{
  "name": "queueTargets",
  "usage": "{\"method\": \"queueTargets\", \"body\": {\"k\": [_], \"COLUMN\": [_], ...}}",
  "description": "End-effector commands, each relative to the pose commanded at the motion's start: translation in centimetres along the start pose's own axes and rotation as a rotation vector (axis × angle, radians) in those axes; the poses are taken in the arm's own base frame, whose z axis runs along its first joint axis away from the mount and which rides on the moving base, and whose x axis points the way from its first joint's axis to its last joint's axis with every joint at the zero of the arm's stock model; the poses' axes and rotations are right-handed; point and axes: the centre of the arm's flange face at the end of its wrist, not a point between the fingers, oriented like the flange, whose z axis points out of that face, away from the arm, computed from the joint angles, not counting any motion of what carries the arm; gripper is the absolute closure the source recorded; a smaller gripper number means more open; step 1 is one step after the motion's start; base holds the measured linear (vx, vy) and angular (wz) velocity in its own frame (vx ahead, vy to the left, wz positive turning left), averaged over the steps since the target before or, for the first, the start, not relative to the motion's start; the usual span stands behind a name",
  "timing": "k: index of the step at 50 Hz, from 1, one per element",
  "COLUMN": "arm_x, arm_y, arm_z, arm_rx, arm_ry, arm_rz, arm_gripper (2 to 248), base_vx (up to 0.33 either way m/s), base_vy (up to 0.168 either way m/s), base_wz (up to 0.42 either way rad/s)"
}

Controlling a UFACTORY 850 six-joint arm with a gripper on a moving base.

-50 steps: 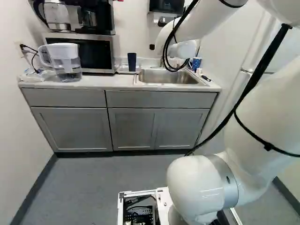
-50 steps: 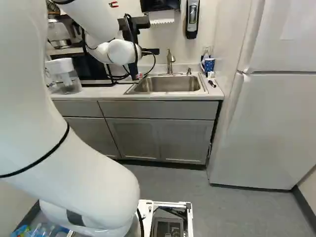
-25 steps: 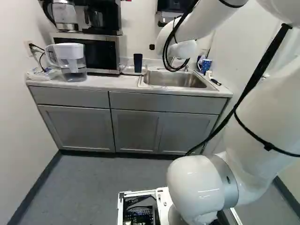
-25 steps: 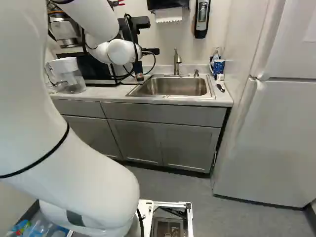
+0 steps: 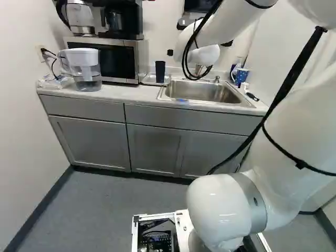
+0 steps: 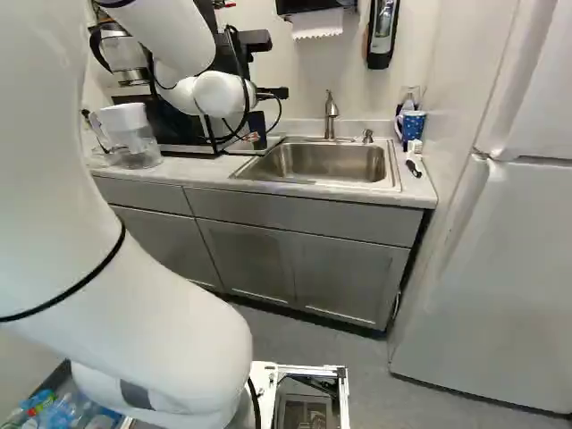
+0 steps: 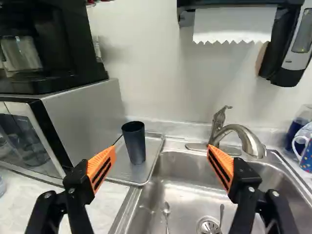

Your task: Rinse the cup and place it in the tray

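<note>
Here's the dark cup (image 5: 160, 72), upright on the tray (image 7: 125, 169), upper middle of the left base view, beside the sink (image 6: 329, 163). Our gripper (image 7: 161, 148) stands wide apart, empty. We'd judge grasping comes next: centre on the cup, approach level, avoid the faucet (image 7: 245, 140). We spot no label there.

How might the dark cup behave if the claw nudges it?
The cup looks tall and narrows toward its base, so a high push would probably tip it. Its straight, smooth walls suggest stiffness. On the flat tray, a low nudge may slide it.
</note>
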Motion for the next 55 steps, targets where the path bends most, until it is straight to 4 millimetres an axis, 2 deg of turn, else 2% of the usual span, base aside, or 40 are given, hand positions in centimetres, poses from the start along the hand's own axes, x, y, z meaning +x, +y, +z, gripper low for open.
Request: {"method": "queueTargets", "body": {"k": [31, 55], "arm_x": [0.0, 0.0], "arm_y": [0.0, 0.0], "arm_z": [0.0, 0.0], "arm_rx": [0.0, 0.0], "arm_ry": [0.0, 0.0], "arm_rz": [0.0, 0.0], "arm_gripper": [3, 3], "base_vx": [0.08, 0.076], "base_vy": [-0.06, -0.085], "base_wz": [0.155, 0.012]}}
